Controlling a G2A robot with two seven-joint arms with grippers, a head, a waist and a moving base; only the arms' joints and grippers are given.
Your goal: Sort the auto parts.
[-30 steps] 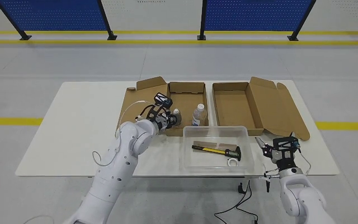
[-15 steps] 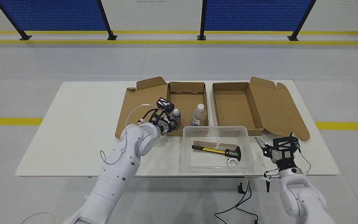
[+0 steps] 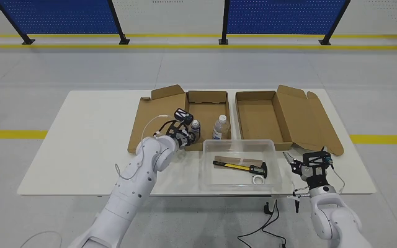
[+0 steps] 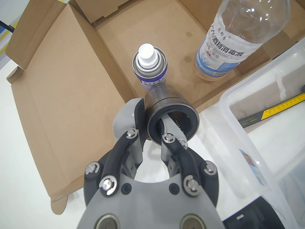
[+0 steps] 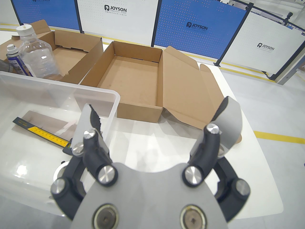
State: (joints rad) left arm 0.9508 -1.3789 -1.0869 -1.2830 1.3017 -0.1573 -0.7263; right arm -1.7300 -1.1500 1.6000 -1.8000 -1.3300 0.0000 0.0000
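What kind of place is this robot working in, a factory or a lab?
Probably an industrial hall or robot test area: blue partition panels fence off the space, yellow lines mark the grey floor, and a white table holds open cardboard boxes and a clear bin of tools.

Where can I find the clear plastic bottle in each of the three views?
Top view: the bottle stands in a cardboard box, behind the clear bin.
Left wrist view: the bottle stands in that box.
Right wrist view: the bottle rises behind the bin.
Shared landmark: the spray can beside it.

Spray can (image 4: 149,69) is purple, caliper (image 3: 232,165) yellow-and-black.
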